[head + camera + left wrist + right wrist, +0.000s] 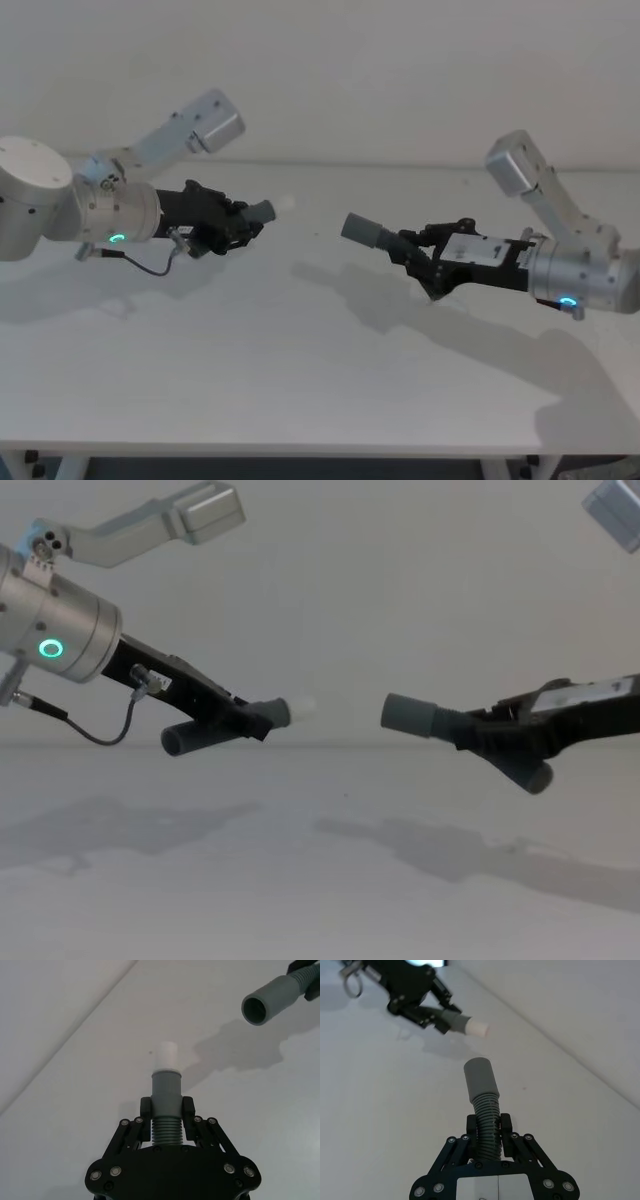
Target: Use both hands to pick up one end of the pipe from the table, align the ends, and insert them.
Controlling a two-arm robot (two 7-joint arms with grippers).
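Observation:
Both pipe pieces are held in the air above the white table (300, 380). My left gripper (238, 226) is shut on the ribbed part of the white-tipped piece (165, 1091), whose white tip (166, 1056) points toward the other arm. My right gripper (415, 252) is shut on the ribbed part of the collared piece (481, 1085), whose open grey mouth (260, 1008) faces left. In the chest view the white tip (301, 708) and the grey collar (408, 714) face each other across a gap, at nearly the same height. The two ends are apart.
A plain white wall (380, 70) rises behind the table. The table's front edge (300, 452) runs along the bottom of the head view. A thin black cable (140, 262) hangs from my left wrist.

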